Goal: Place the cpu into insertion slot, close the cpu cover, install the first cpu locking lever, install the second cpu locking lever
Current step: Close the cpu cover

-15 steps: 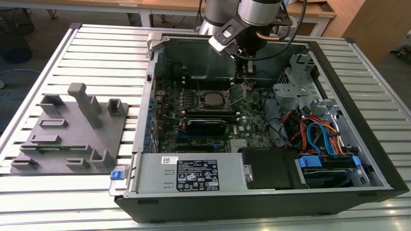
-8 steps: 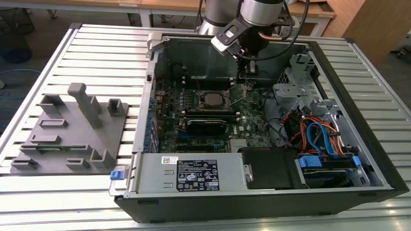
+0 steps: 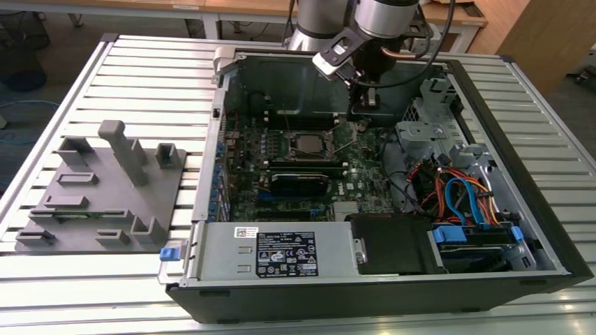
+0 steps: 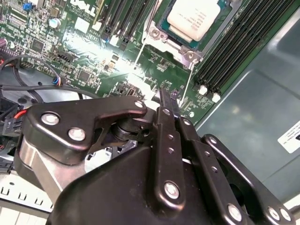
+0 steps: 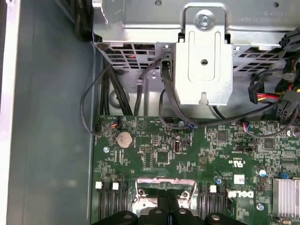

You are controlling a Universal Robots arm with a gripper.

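Note:
The cpu [image 4: 193, 16] lies flat in the insertion slot [image 3: 308, 143] on the green board inside the open computer case. The silver cpu cover [image 4: 159, 33] frames it and looks to be lying down over it. A thin wire locking lever [image 4: 188, 84] runs out from the socket's corner toward my fingers. My gripper [image 3: 366, 105] hangs above the board, to the exterior view's right of and behind the socket. In both wrist views its black fingers [image 4: 165, 110] are pressed together with nothing visible between them, the tips [image 5: 167, 206] just short of the socket's metal edge [image 5: 164, 187].
The case wall [image 3: 223, 84] and a silver drive cage [image 5: 204, 56] with dark cables [image 5: 101, 93] hem in the board. Memory slots [image 4: 234, 51] run beside the socket. A black block [image 3: 298, 183], the power supply [image 3: 270, 255] and coloured cables [image 3: 456, 195] lie nearer. A grey fixture [image 3: 102, 188] stands outside the case.

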